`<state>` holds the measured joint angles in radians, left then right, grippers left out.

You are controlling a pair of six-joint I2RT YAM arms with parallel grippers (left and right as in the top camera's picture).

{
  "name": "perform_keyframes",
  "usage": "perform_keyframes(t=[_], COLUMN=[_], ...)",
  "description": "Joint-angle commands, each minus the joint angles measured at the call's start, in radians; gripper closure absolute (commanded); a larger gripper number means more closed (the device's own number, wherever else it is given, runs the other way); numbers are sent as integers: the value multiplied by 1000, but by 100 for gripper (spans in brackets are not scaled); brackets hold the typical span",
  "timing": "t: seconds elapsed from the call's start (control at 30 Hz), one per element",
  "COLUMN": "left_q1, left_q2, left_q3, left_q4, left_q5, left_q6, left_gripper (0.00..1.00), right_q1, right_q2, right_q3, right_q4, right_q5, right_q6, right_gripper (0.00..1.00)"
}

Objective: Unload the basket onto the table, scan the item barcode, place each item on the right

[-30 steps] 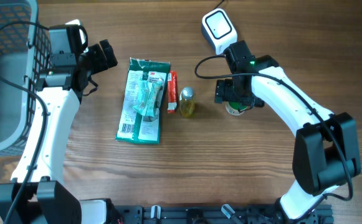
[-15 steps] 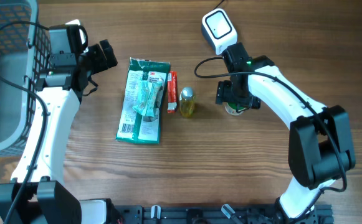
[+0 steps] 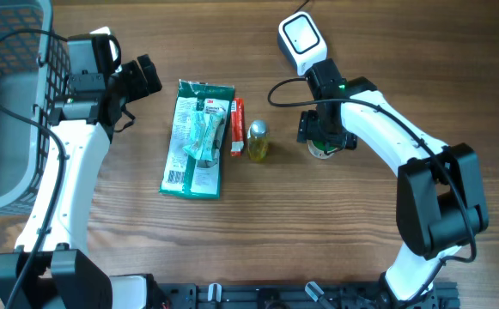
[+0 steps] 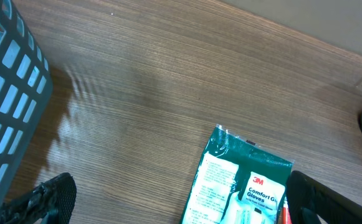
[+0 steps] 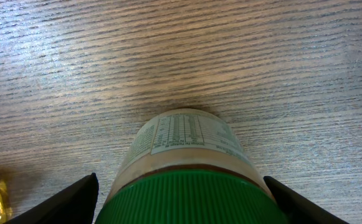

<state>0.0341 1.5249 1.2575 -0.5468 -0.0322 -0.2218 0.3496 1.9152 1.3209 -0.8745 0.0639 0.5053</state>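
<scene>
Wooden counter (image 3: 258,249) carries the green-lidded jar (image 5: 187,146) at 3 o'clock, your right jaws spread either side of its lid, not plainly pinching; your left jaws hang wide and empty at 10 o'clock. You're at the grasp, I'd judge: close, lift, then present its barcode to the scanner (image 3: 301,39) at 1 o'clock.

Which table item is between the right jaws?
The green-lidded jar with a white label: it alone stands between the right jaws. The green glove packet, small red packet and yellow bottle lie apart.
</scene>
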Motion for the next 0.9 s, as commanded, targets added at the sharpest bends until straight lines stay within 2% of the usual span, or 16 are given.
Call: perform_keyframes(t=[0.0,0.43,0.67,0.87], left_q1=[4,4,4,4], left_q2=[0,0,0,0], left_q3=[6,6,6,6], left_q4=[0,0,0,0], left_q5=[-10,-10,-10,-10], left_q6=[8,8,8,8], left_gripper=[0,0,0,0], right_q1=[-2,-2,-2,-24], right_q2=[26,26,26,26], right_q3=[-8,-45,-49,-49], right_q4=[3,30,52,57], right_q5=[-1,18,18,17], right_q6=[19,20,21,20], right_gripper=[17,16,20,18])
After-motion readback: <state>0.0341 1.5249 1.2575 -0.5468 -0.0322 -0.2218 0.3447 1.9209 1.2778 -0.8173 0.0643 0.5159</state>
